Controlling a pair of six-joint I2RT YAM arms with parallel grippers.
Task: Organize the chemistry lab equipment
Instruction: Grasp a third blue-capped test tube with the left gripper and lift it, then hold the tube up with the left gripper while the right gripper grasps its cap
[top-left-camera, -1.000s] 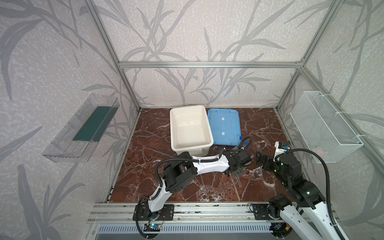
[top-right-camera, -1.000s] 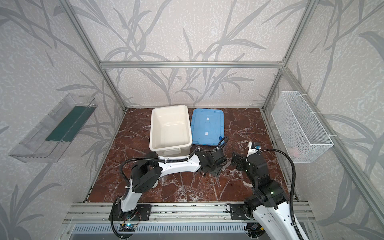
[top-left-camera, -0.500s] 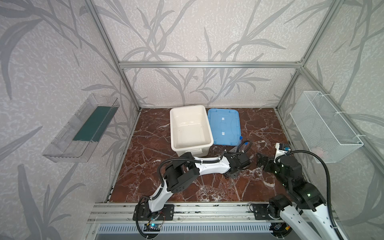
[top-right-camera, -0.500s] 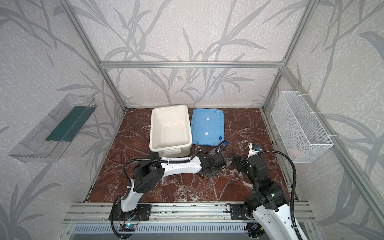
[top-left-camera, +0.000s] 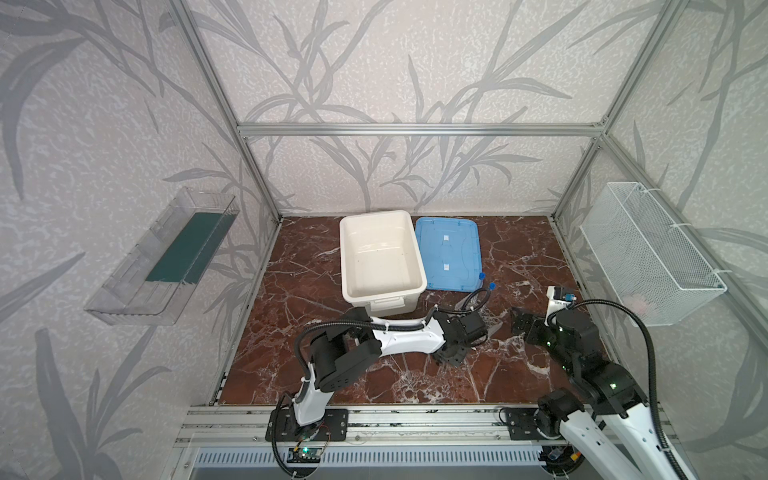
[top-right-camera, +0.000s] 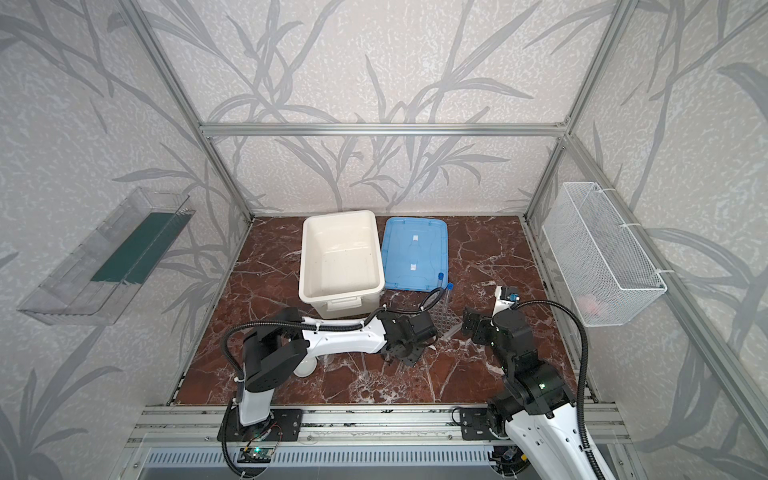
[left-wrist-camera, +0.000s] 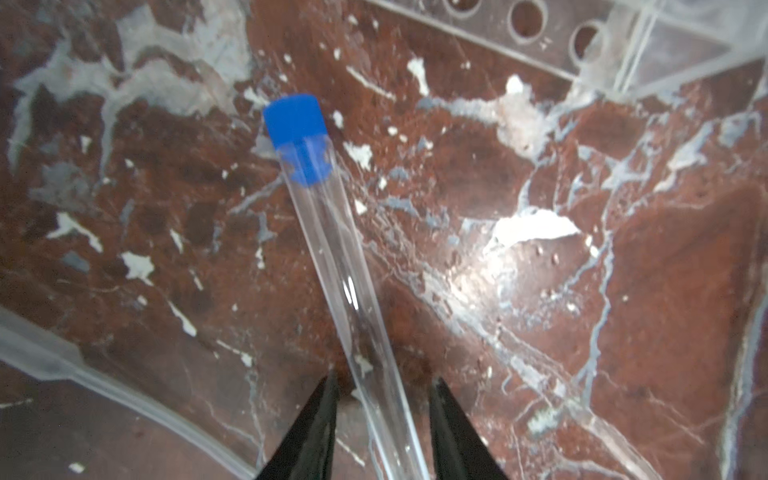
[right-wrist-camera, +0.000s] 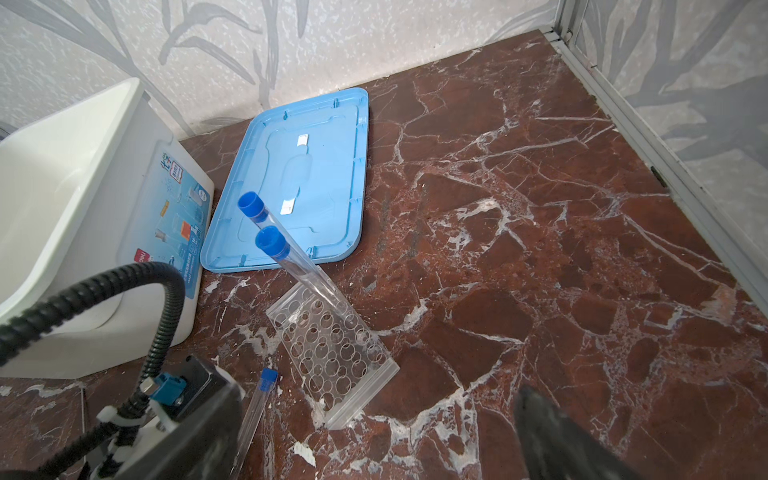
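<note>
A clear tube with a blue cap (left-wrist-camera: 297, 124) lies flat on the marble floor. My left gripper (left-wrist-camera: 384, 388) straddles its clear end, jaws narrowed, with a sliver of floor showing on each side. In both top views this gripper (top-left-camera: 448, 356) points down near the floor's middle. The clear perforated rack (right-wrist-camera: 332, 353) stands just beyond it with two blue-capped tubes (right-wrist-camera: 272, 243) leaning in its holes. My right gripper (right-wrist-camera: 380, 392) hovers wide open to the right of the rack, holding nothing. A small white round dish (top-right-camera: 305, 368) peeks out under the left arm. A thin clear rod (left-wrist-camera: 124, 392) lies nearby.
The big white tub (top-left-camera: 345, 257) stands at the back with its blue lid (top-left-camera: 449, 253) flat beside it. A wire basket (top-left-camera: 648, 253) hangs on the right wall and a clear shelf (top-left-camera: 166, 257) on the left wall.
My left gripper has shifted slightly toward the front and its jaws have narrowed round the lying tube. The right arm has barely moved.
</note>
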